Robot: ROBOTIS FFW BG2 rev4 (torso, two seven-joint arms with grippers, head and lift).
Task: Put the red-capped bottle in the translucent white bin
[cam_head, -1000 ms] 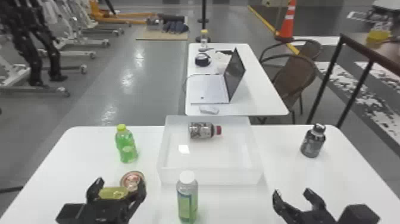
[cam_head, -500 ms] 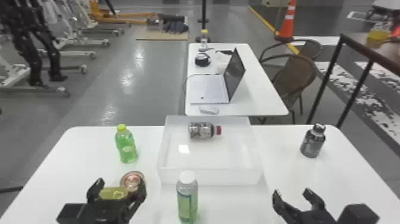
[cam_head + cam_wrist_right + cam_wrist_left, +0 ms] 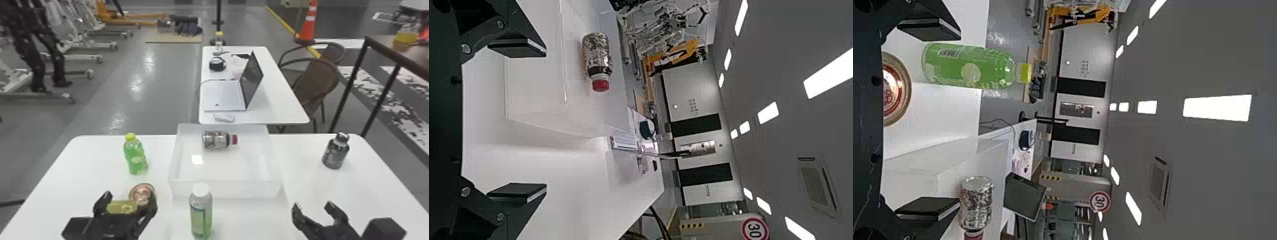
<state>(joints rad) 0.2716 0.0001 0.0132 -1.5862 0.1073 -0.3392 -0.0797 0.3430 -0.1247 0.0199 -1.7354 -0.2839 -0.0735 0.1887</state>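
The red-capped bottle [image 3: 218,139] lies on its side inside the translucent white bin [image 3: 228,189], near its far wall, cap toward the right. In the head view my left gripper [image 3: 124,199] is open at the front left, left of the bin, and my right gripper [image 3: 312,207] is open at the front right, right of the bin's near right corner. The left wrist view has my left gripper [image 3: 930,120] with its fingers wide apart and the bottle [image 3: 975,204] farther off. In the right wrist view my right gripper [image 3: 519,120] holds nothing; the bottle [image 3: 597,55] lies in the bin [image 3: 536,90].
A green bottle [image 3: 135,156] stands left of the bin, with a round red-topped container [image 3: 140,192] nearer. By the left fingers is a yellowish item [image 3: 119,206]. A white-capped bottle [image 3: 201,213] stands before the bin, a dark bottle [image 3: 335,151] to the right. A laptop [image 3: 225,95] sits beyond.
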